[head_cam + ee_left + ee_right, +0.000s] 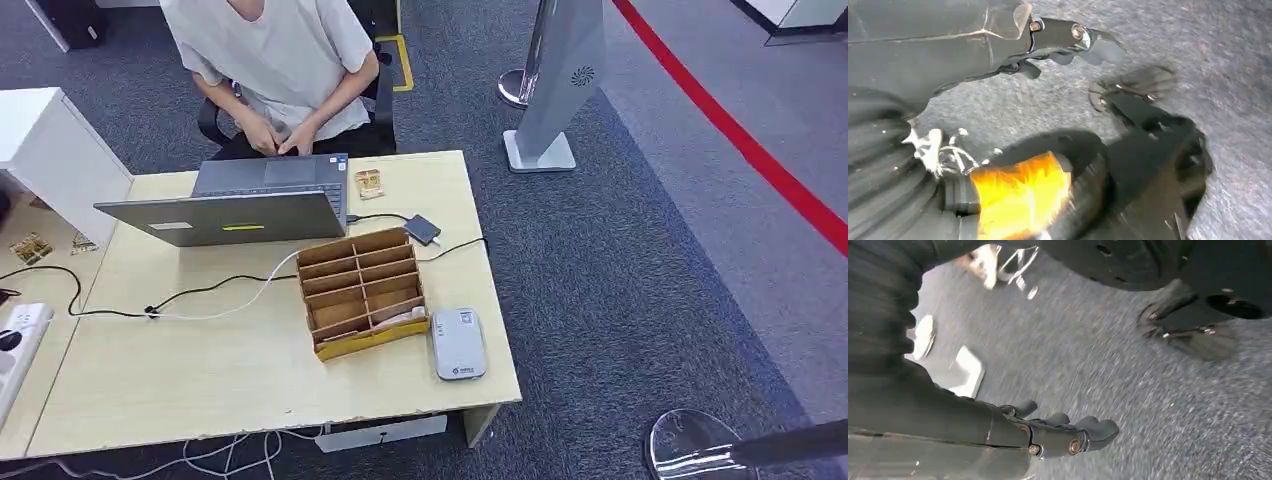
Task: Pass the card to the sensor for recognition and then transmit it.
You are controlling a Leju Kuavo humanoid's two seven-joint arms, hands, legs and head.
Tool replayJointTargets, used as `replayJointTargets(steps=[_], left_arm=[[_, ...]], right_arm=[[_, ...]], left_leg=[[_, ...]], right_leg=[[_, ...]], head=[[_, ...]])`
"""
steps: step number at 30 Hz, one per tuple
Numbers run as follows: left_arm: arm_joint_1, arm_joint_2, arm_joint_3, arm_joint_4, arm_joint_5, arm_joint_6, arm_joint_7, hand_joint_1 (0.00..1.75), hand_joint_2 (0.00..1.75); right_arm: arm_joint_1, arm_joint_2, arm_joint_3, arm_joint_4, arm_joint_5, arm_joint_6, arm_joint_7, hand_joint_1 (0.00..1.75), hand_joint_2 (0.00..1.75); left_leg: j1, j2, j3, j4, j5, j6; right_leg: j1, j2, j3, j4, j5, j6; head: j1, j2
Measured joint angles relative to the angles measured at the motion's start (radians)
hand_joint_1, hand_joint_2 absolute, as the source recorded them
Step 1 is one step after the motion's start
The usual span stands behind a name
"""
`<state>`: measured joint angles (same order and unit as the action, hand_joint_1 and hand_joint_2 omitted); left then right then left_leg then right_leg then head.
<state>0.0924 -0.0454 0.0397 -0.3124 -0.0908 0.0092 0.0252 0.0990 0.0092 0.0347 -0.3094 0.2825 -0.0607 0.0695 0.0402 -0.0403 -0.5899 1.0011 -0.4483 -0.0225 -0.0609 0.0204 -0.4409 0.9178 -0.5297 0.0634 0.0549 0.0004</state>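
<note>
Wrist views: left hand [1068, 42] empty, fingers apart | right hand [1063, 432] likewise | both over carpet

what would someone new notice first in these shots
The wooden card box, split into slots, stands mid-table with a grey sensor just beside it near the table's front corner. Behind them an open laptop faces a seated person. Both hands, left and right, hang over the carpet holding nothing.
</note>
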Motion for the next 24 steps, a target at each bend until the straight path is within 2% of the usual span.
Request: replayJointTargets(steps=[8, 24], left_arm=[[0.043, 0.026, -0.008, -0.038, 0.082, -0.002, -0.019, 0.00, 0.00], [0.053, 0.035, -0.017, -0.054, 0.089, -0.003, -0.020, 0.00, 0.00]], right_arm=[[0.035, -0.009, -0.014, -0.045, -0.264, 0.054, -0.061, 0.00, 1.75], [0.048, -0.009, -0.014, -0.065, -0.284, 0.060, -0.063, 0.00, 1.75]], left_leg=[[0.000, 0.002, 0.001, 0.000, -0.001, 0.000], [0.000, 0.002, 0.001, 0.000, -0.001, 0.000]], right_leg=[[0.000, 0.001, 0.000, 0.000, -0.001, -0.001], [0.000, 0.001, 0.000, 0.000, -0.001, -0.001]], head=[[0.000, 0.000], [0.000, 0.000]])
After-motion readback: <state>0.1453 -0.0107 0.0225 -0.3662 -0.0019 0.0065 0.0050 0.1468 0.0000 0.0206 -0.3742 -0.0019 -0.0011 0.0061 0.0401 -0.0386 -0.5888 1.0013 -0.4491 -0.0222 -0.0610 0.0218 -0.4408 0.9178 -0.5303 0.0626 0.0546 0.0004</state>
